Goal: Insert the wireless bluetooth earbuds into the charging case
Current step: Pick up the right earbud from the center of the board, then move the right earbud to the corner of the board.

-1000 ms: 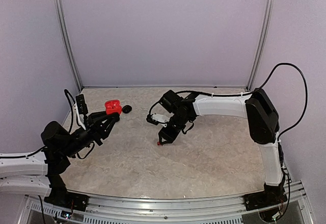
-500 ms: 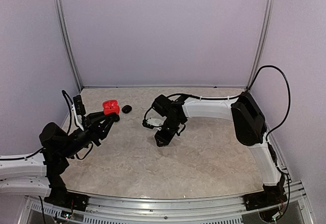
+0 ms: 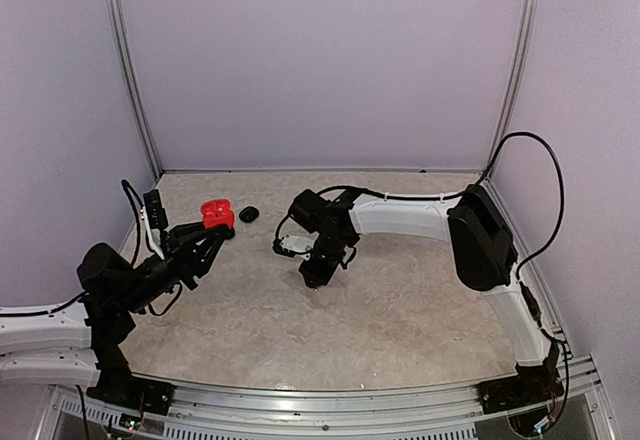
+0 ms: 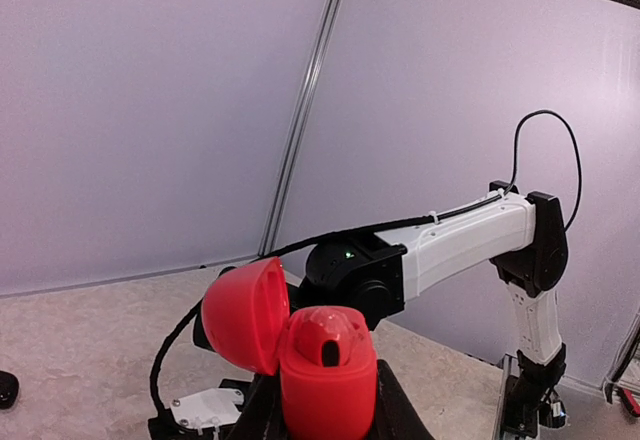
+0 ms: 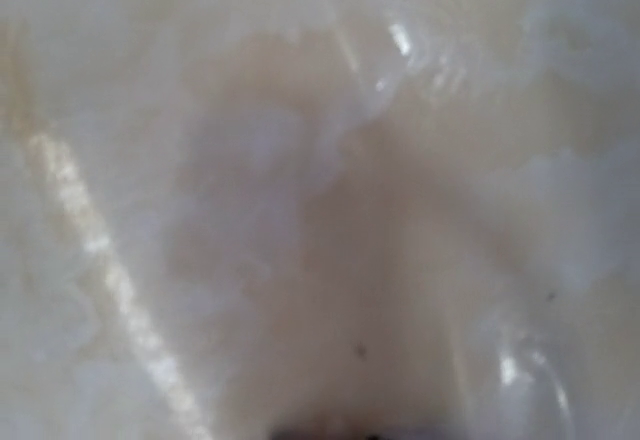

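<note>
Earbuds cannot be made out with certainty in any view, so none can be confirmed as seated. The charging case [image 4: 325,365], red and pebble-shaped, is gripped upright between the fingers of the left tool [image 3: 213,226] and held raised over the far-left part of the surface [image 3: 420,300], with its lid [image 4: 243,312] hinged open to one side. A dark recess is seen in its top face, but whether a bud sits in it cannot be told. The right tool [image 3: 314,276] is lowered to the surface near the middle, well apart from the case. Its wrist view is filled by blurred surface alone, so it cannot be told whether its jaws are open or closed, or whether anything is held. A small black object [image 3: 248,214] lies on the surface near the case and is too small to be identified. The task is judged to be at an early stage: the case is presented open, while a bud is yet to be picked up, carried across and pressed into its socket.
</note>
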Robot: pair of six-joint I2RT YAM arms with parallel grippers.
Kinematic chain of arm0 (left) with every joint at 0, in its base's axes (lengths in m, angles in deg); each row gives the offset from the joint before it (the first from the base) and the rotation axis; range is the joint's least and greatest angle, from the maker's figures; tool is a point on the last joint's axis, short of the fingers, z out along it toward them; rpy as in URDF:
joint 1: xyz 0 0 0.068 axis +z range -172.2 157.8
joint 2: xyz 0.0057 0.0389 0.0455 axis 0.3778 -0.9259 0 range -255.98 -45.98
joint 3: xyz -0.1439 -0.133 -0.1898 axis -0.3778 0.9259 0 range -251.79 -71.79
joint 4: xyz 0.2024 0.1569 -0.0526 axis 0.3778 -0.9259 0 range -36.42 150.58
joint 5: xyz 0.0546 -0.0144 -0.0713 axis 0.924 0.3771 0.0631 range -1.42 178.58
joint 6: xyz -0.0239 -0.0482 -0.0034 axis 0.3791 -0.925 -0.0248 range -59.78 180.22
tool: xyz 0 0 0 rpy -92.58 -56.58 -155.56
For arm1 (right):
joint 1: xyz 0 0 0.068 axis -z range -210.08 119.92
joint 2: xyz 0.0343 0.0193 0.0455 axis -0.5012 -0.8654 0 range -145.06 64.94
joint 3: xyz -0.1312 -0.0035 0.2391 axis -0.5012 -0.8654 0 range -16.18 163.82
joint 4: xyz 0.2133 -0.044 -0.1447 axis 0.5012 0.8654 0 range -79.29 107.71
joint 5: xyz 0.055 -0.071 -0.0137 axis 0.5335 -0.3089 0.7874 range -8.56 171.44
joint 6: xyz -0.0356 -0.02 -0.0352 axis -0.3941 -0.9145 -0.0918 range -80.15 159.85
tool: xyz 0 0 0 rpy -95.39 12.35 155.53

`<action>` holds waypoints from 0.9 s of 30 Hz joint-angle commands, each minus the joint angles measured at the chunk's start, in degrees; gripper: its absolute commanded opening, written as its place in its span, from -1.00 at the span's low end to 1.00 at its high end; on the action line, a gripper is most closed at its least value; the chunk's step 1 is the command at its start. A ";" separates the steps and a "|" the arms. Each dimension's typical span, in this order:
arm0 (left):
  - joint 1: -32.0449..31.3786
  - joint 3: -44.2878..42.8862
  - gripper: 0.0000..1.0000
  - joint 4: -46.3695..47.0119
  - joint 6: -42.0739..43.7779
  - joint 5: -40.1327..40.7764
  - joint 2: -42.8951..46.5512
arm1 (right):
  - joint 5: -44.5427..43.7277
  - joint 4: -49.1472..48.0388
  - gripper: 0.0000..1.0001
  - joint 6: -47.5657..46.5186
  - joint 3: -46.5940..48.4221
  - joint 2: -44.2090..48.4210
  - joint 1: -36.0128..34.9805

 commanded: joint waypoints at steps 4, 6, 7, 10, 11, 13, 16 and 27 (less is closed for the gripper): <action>0.45 0.49 -1.00 1.14 0.54 -0.04 0.70 | 2.55 1.01 -0.71 0.14 -15.99 9.49 -3.56; 0.45 0.57 -1.00 1.26 0.45 -0.10 0.86 | 3.59 -0.15 -0.72 0.63 -21.11 12.67 -5.15; 0.45 0.58 -1.00 1.37 0.46 -0.16 0.81 | 4.20 -0.69 -0.72 0.79 -23.64 14.24 -6.14; 0.45 0.51 -1.00 1.62 0.30 -0.36 0.73 | 5.30 -1.41 -0.73 1.25 -29.83 18.10 -9.40; 0.45 0.50 -1.00 1.58 0.29 -0.52 0.72 | 5.71 -1.20 -0.73 1.20 -32.07 19.50 -10.46; 0.45 0.45 -1.00 1.49 0.29 -0.57 0.71 | 6.16 -0.93 -0.73 1.34 -34.98 21.35 -12.53; 0.45 0.49 -1.00 1.48 0.38 -0.62 0.71 | 6.83 -0.47 -0.72 1.42 -37.55 23.12 -15.73; 0.41 0.32 -1.00 1.34 0.64 -0.81 0.53 | -0.05 5.86 -0.33 5.81 -35.96 23.23 -16.77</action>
